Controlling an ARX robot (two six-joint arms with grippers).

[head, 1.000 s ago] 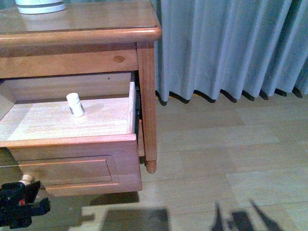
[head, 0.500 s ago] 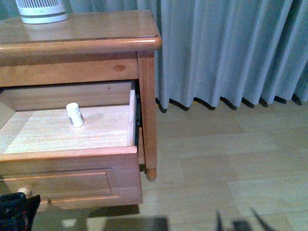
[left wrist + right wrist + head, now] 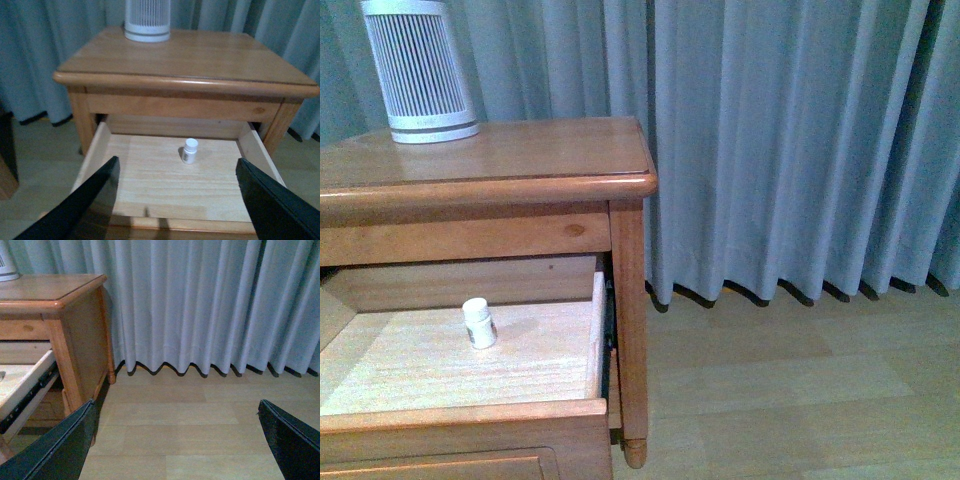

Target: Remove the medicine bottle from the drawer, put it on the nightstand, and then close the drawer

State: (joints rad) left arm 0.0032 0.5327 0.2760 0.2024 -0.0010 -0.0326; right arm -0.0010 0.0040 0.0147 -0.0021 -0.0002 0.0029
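The tiny white medicine bottle (image 3: 479, 323) stands upright on the pale floor of the open upper drawer (image 3: 460, 415) of the orange-brown nightstand (image 3: 520, 160). The left wrist view shows the bottle (image 3: 189, 150) well back in the drawer (image 3: 100, 150), beyond my left gripper (image 3: 177, 172), which is open and empty in front of the drawer. My right gripper (image 3: 176, 412) is open and empty above the bare floor, to the right of the nightstand (image 3: 80, 315). Neither gripper shows in the front view.
A large white ribbed cylindrical device (image 3: 420, 70) stands at the back left of the nightstand top; it also shows in the left wrist view (image 3: 147, 20). Grey curtains (image 3: 790, 140) hang behind and to the right. Pale wood floor (image 3: 800, 390) lies right of the nightstand.
The front view has tilted upward: the nightstand top and ribbed device now show in full, the lower part of the drawer front and the left gripper have dropped out of the bottom edge. The bottle has not moved.
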